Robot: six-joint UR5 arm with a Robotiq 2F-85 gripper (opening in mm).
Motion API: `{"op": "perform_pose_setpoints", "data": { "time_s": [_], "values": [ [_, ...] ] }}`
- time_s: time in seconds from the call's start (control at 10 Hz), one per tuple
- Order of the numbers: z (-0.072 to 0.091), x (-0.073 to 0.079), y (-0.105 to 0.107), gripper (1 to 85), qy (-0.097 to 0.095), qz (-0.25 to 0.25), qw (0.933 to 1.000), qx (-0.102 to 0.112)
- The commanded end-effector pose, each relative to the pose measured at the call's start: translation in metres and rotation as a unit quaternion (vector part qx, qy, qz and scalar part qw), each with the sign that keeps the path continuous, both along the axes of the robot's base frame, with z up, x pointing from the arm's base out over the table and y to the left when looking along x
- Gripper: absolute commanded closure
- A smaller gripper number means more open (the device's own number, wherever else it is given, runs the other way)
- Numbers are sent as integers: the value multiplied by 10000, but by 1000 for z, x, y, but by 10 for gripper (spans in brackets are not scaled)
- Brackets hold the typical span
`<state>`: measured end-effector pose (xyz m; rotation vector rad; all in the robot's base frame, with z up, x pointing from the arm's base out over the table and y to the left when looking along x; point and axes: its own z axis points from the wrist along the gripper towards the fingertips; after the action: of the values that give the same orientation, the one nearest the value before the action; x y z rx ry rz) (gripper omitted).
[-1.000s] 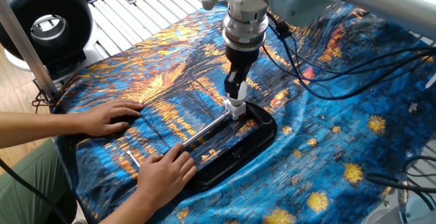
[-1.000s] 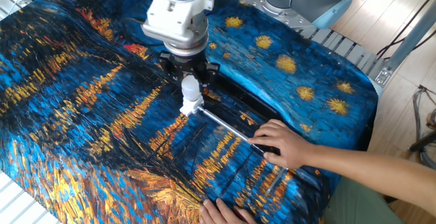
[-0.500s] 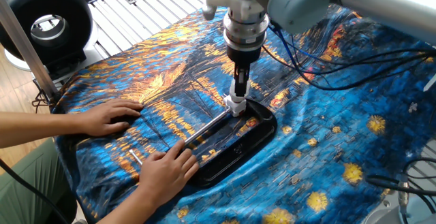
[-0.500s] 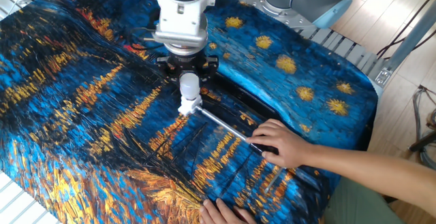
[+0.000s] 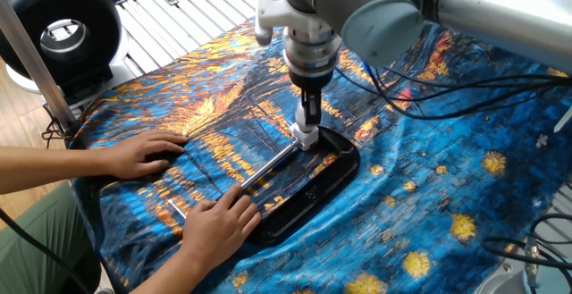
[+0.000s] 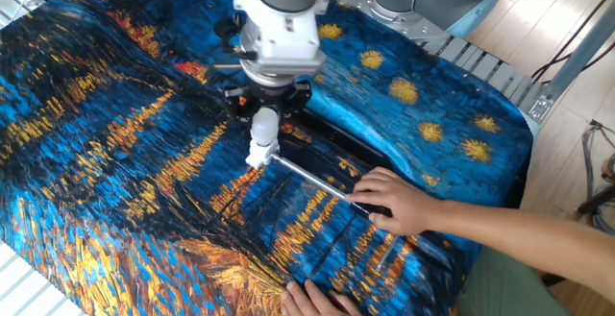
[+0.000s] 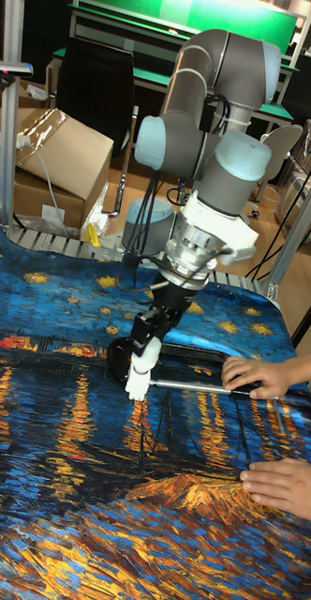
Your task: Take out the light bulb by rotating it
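The light bulb [image 6: 264, 124] is small and white, and it stands tilted in the white cube socket [image 6: 257, 154] at the end of a metal rod [image 6: 312, 179]. My gripper [image 6: 265, 112] comes down from above and is open at the light bulb's globe, with a black finger on each side. In the tall fixed view the light bulb [image 7: 148, 355] shows below the gripper [image 7: 153, 339], above the socket [image 7: 135, 385]. In one fixed view the gripper [image 5: 308, 115] hides most of the bulb, and only the socket [image 5: 305, 137] is plain.
A person's hand [image 6: 392, 201] holds the rod down, and the other hand [image 5: 138, 155] presses flat on the blue and orange painted cloth [image 6: 106, 143]. A black tray [image 5: 317, 185] lies under the socket. Cables [image 5: 420, 97] trail behind the arm.
My wrist has turned about the bulb's axis and my gripper has opened, letting go of it. The gripper, bulb and socket have shifted slightly sideways. Both hands have stayed in place.
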<state>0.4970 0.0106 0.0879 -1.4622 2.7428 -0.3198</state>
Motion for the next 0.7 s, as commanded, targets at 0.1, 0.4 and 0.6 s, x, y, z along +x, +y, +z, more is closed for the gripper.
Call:
{"op": "perform_pose_setpoints", "data": {
  "time_s": [0.1, 0.4, 0.6],
  "values": [
    [-5, 1, 3, 10, 144, 860, 9960, 198],
    [-4, -2, -3, 7, 227, 758, 9963, 347],
    [-3, -7, -3, 7, 281, 393, 9976, 505]
  ]
}}
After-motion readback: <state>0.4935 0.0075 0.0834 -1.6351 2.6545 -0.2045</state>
